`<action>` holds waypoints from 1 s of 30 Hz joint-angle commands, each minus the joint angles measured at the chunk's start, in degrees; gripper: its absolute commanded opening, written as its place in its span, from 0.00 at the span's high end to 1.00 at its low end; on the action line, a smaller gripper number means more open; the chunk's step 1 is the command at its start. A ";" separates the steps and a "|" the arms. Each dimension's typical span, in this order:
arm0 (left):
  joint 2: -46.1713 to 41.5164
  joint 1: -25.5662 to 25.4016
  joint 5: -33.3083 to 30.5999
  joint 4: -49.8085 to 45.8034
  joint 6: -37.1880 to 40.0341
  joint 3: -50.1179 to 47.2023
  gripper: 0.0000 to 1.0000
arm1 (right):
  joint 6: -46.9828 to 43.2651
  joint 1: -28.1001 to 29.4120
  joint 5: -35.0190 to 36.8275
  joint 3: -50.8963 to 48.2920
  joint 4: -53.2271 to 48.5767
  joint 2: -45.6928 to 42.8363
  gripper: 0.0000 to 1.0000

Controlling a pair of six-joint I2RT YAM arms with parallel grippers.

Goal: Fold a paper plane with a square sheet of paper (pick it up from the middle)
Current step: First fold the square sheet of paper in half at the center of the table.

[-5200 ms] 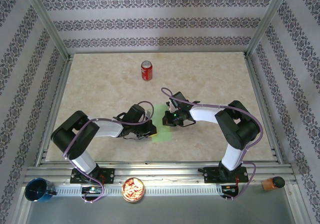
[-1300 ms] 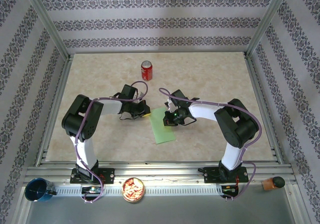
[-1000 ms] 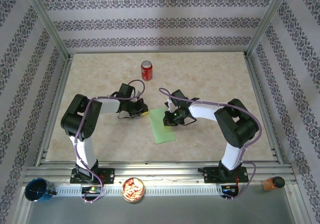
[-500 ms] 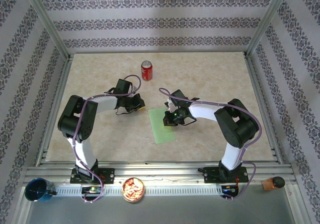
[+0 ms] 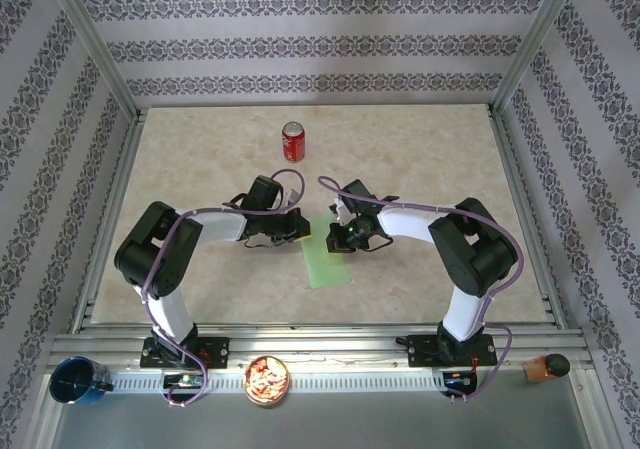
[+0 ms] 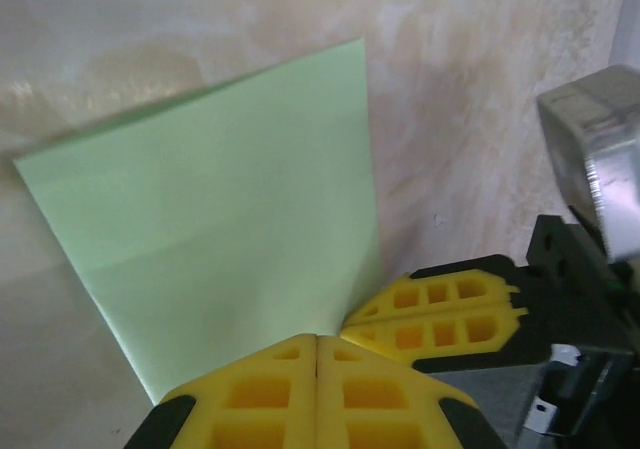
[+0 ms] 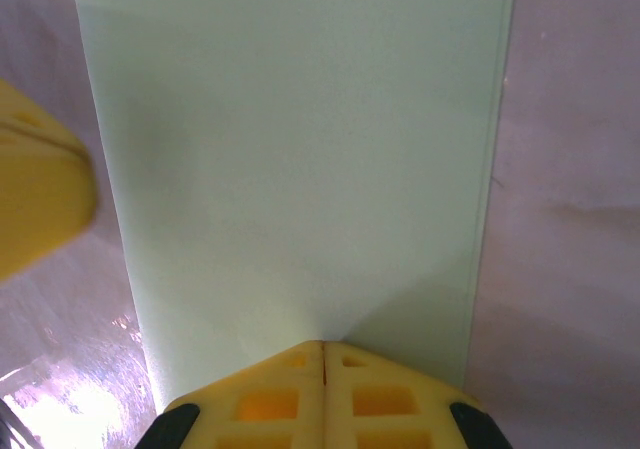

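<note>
The square sheet of paper (image 5: 325, 255) is light green and lies flat on the table, folded into a long rectangle (image 6: 220, 189) (image 7: 300, 149). My right gripper (image 5: 339, 239) (image 7: 323, 345) is shut, and its tips rest near the middle of the paper's length. My left gripper (image 5: 303, 231) (image 6: 317, 337) is also shut, with its tips at the paper's far left edge. It sits close beside the right gripper's yellow fingers (image 6: 450, 314). A left finger (image 7: 35, 189) shows at the paper's side in the right wrist view. Nothing is clamped between either pair of jaws.
A red can (image 5: 292, 141) stands upright at the back of the marble tabletop (image 5: 420, 159). On the front rail sit a blue cup (image 5: 75, 381), a bowl of snacks (image 5: 267, 380) and a dark-capped orange object (image 5: 545, 367). Metal frame posts edge the table.
My left gripper drifted left and back, away from the paper, then swung right again to the paper's far left edge. The right gripper and the paper have stayed put.
</note>
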 commanded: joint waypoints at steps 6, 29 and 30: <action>3.53 -0.29 -2.49 1.67 -0.09 -0.22 0.95 | -0.30 -0.26 3.45 -0.98 -5.89 2.08 1.00; 6.32 5.20 -10.19 -4.35 -1.82 5.22 0.95 | -0.77 -0.18 3.54 -1.52 -6.34 1.85 1.00; 6.43 5.39 -10.45 -4.61 -1.80 5.52 0.95 | -0.91 -0.21 3.54 -1.57 -6.34 1.81 1.00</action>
